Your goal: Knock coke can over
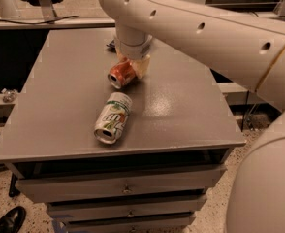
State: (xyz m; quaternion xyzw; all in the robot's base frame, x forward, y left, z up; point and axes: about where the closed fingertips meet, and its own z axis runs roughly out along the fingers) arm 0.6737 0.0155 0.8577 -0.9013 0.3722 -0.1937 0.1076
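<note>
The coke can [122, 75] is down on its side on the grey tabletop [60, 91], a little back from the middle and slightly left of centre. Its body is reddish-orange with a dull shine along the upper curve. Its silver end faces the front-left, a pale ring with a darker centre. The far end of the can is tucked under the gripper, so I can't see that part.

The gripper [136, 66] hangs at a tilt from the thick white wrist, right over the can's far end and touching it or very nearly so. A pale, translucent part of it shows against the can's right side. Whether the gripper is open, closed or clamped on the can, I cannot tell from here.

The big white arm [205, 33] sweeps in from the right and fills the top and right of what I can see.

Nearer the front edge lies a white-and-green 7UP can [113, 118], also on its side, with its silver end pointing to the front-left. It lies just in front of the coke can and the two do not touch.

Grey drawers [123, 188] sit under the tabletop. A black shoe [7, 221] is on the speckled floor at the lower left.
</note>
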